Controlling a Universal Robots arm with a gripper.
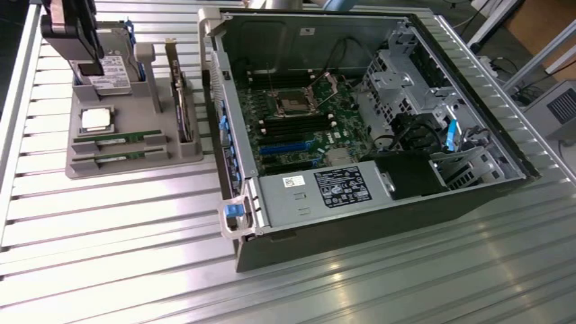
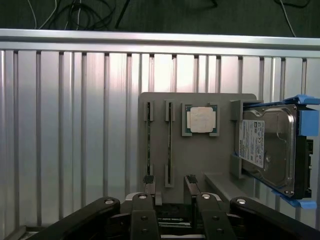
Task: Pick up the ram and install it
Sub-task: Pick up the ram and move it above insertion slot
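Open room above the ram [image 1: 118, 137] (processor [image 1: 96, 119] just beside)

Bg is pretty plain tbh. The whole surface [image 1: 117, 223] is ribbed aluminium: long parallel slats w/ narrow grooves between them, silver-grey. Can't tell where the light comes from, but there's a big glare patch [image 1: 360, 266] on the slats toward the exterior view's bottom edge, and the slats on the exterior view's left look washed out too. Off the surface, on the exterior view's right, white frame legs [image 1: 540, 64] run at an angle, w/ a brown board [image 1: 544, 20] behind them and a grey vented box [image 1: 560, 111] nearby. In the wrist view the floor [image 2: 200, 12] beyond the surface's edge is dark, w/ loose cables [image 2: 75, 17] on it.
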